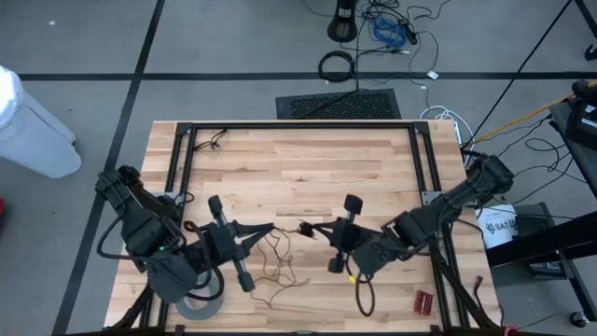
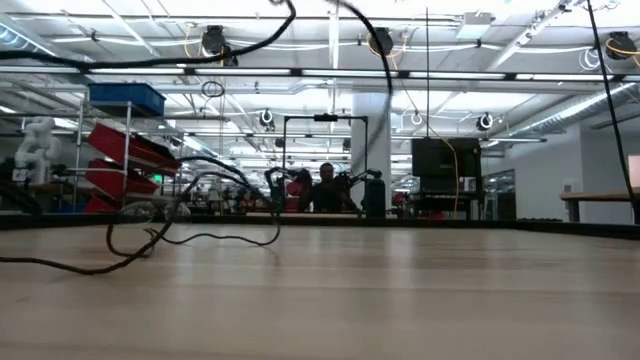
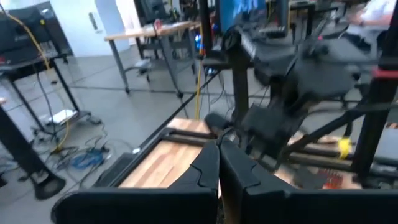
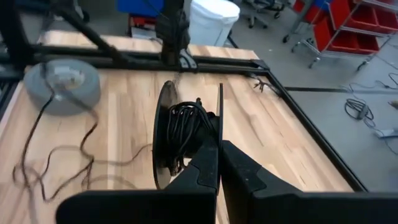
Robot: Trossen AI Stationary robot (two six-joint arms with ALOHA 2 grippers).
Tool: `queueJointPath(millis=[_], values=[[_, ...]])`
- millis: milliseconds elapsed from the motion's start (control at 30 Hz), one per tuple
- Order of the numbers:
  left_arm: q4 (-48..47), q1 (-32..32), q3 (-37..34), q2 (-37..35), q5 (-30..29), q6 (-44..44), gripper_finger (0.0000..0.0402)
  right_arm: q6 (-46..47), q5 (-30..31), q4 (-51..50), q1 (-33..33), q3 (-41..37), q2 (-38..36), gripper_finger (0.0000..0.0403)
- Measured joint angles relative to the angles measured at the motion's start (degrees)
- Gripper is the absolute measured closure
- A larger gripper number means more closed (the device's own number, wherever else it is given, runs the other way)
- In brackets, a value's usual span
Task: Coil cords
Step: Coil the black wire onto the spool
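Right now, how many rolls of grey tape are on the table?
1. The grey tape roll lies flat at the table's near-left corner, partly under the left arm in the high view. Others may be hidden beneath the arms.

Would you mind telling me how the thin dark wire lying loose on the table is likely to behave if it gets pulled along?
The wire probably trails limply, since it lies in uneven loops on the table. It looks very thin, so likely light. Its loops cross, so it may tangle.
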Motion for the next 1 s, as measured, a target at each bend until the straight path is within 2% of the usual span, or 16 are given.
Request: queueJointPath(millis=[333, 467, 733, 1000], values=[[7.3, 4.4, 0.0, 4.1, 9.1, 1.5, 0.0400, -4.8, -0.5, 11.3, -3.2, 0.0, 2.7, 0.0403], [9.3, 5.7, 0.0, 6.5, 12.2, 1.5, 0.0400, -5.4, -0.9, 12.1, -3.8, 0.0, 2.9, 0.0403], [10.5, 5.9, 0.0, 11.3, 12.4, 1.1, 0.0400, -9.0, -1.2, 14.8, -3.8, 0.0, 2.6, 0.0403], [10.2, 5.7, 0.0, 15.2, 11.9, 1.0, 0.0400, -11.0, -5.6, 17.9, -3.8, 0.0, 2.1, 0.0403]])
